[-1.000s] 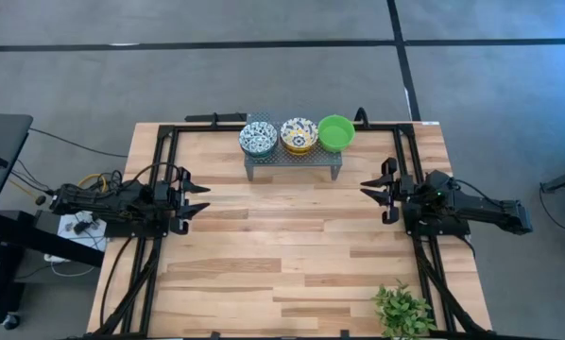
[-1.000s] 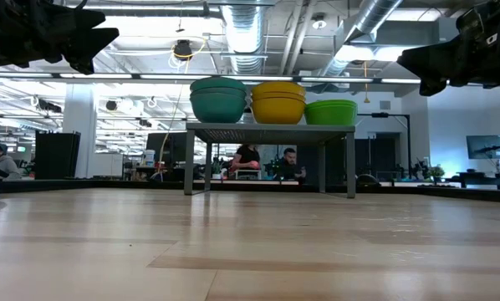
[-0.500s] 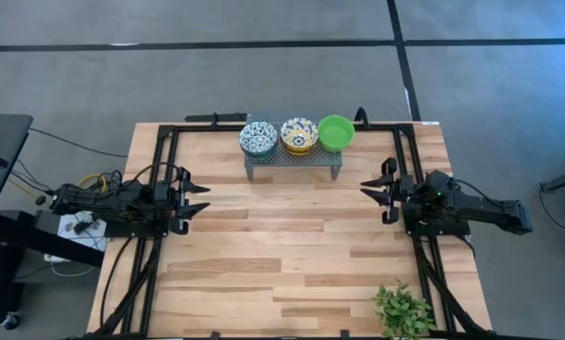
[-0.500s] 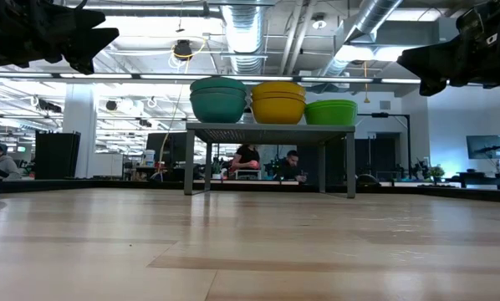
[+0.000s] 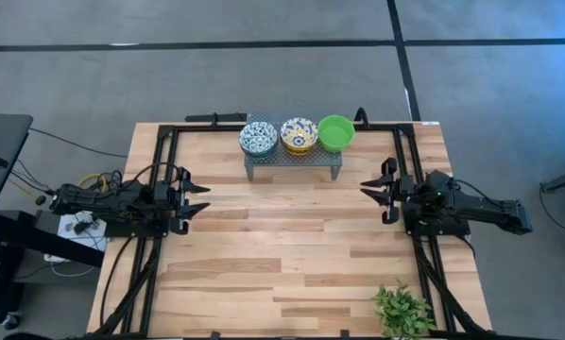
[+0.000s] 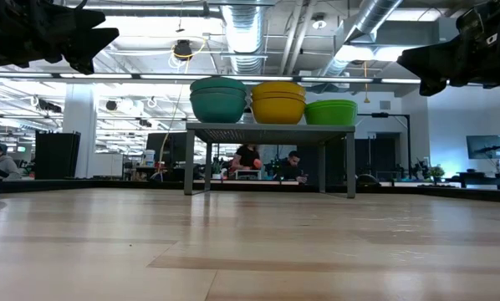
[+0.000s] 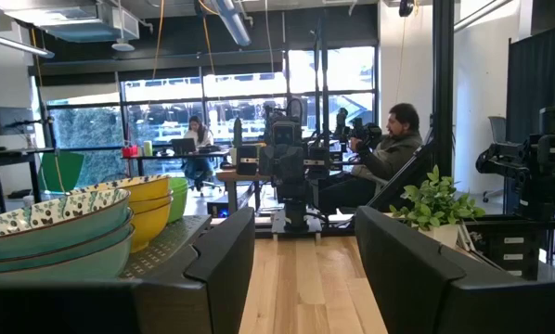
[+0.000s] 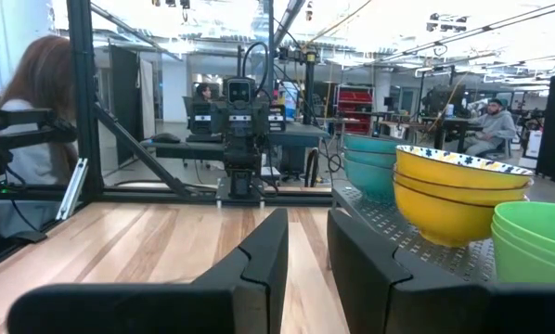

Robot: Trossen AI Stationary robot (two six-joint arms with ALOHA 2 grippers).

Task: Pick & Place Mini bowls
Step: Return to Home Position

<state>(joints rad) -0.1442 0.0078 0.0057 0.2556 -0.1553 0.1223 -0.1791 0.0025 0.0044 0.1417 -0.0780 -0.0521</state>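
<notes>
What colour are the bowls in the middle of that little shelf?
The middle bowls are yellow outside, patterned cream inside; clearest in the right wrist view.

A shelf (image 5: 275, 160) stands centred at the back edge of the table (image 5: 292, 264). On it, three bowl stacks sit side by side: the left stack (image 5: 258, 139), the middle stack (image 5: 299, 135) and the right stack (image 5: 336, 132). The left gripper (image 5: 203, 198) sits at the table's left side and the right gripper (image 5: 366, 190) at its right side. A plant (image 5: 402, 312) stands at the front right corner.

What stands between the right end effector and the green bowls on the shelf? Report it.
Nothing visible. Only bare table lies between the right end effector and the green bowls on the shelf; the plant sits far off that line.
</notes>
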